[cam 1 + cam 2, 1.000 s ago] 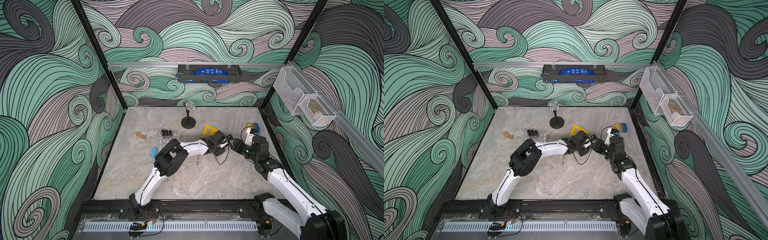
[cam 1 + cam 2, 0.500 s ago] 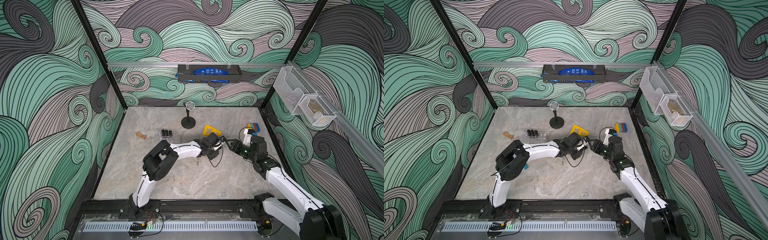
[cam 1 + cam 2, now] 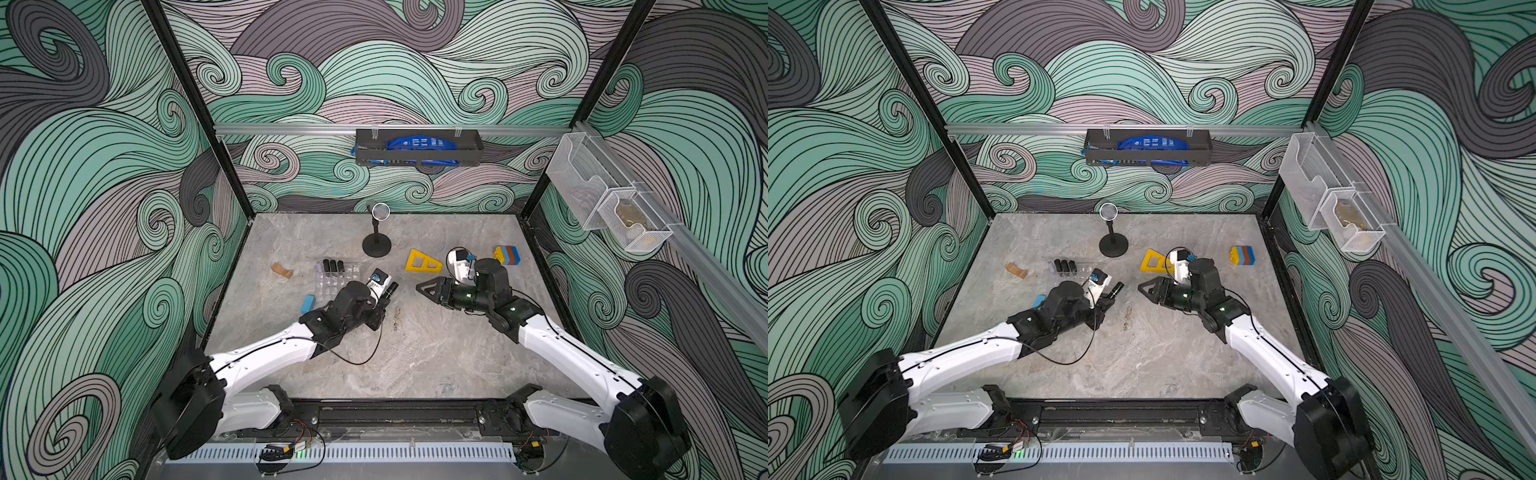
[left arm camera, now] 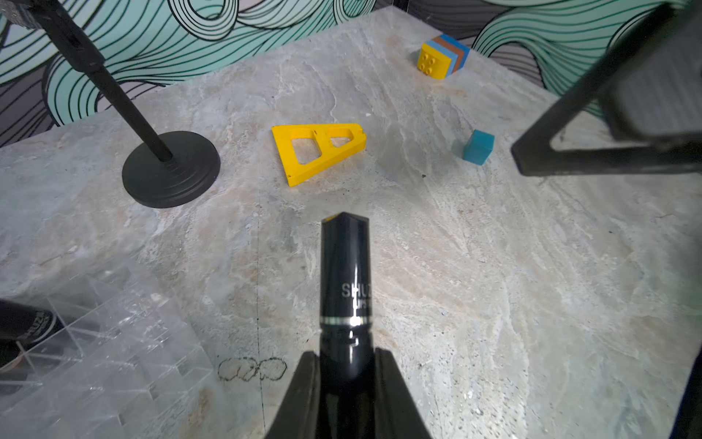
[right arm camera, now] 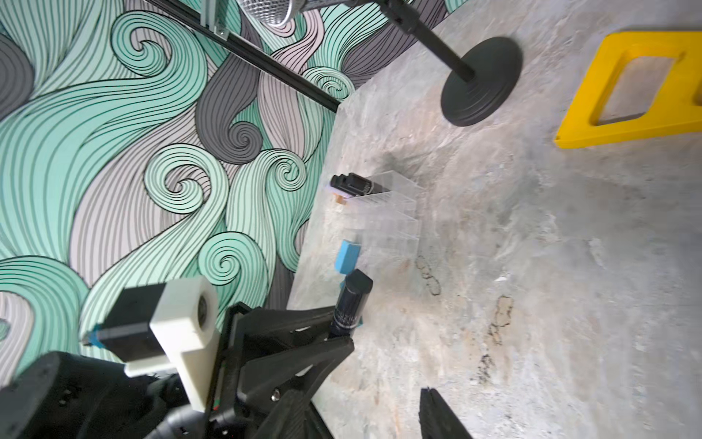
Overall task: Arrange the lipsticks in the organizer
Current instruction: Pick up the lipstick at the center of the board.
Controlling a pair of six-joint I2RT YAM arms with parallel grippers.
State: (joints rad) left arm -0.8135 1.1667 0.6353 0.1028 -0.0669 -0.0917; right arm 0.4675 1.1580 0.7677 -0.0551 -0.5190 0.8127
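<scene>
My left gripper (image 3: 384, 296) (image 4: 346, 355) is shut on the base end of a black lipstick (image 4: 345, 273) (image 3: 391, 288). The tube sticks out ahead of the fingers, above the table, just right of the clear organizer (image 3: 349, 272) (image 3: 1086, 270). Three more lipsticks (image 3: 332, 266) (image 3: 1065, 268) stand in the organizer's back row. My right gripper (image 3: 419, 287) (image 3: 1140, 286) faces the held lipstick from the right, a short gap away. It is open and holds nothing. Both of its fingers (image 5: 437, 414) show in the right wrist view.
A black microphone stand (image 3: 376, 245) is behind the organizer. A yellow triangular frame (image 3: 422, 262) and stacked coloured blocks (image 3: 507, 255) lie at the back right. A blue block (image 3: 307, 303) and a wooden piece (image 3: 281, 270) lie left of the organizer. A teal cube (image 4: 478, 146) sits under the right arm.
The left gripper has tightened on the lipstick and carried it left toward the organizer. The right gripper has also shifted a little left, with its opening unchanged.
</scene>
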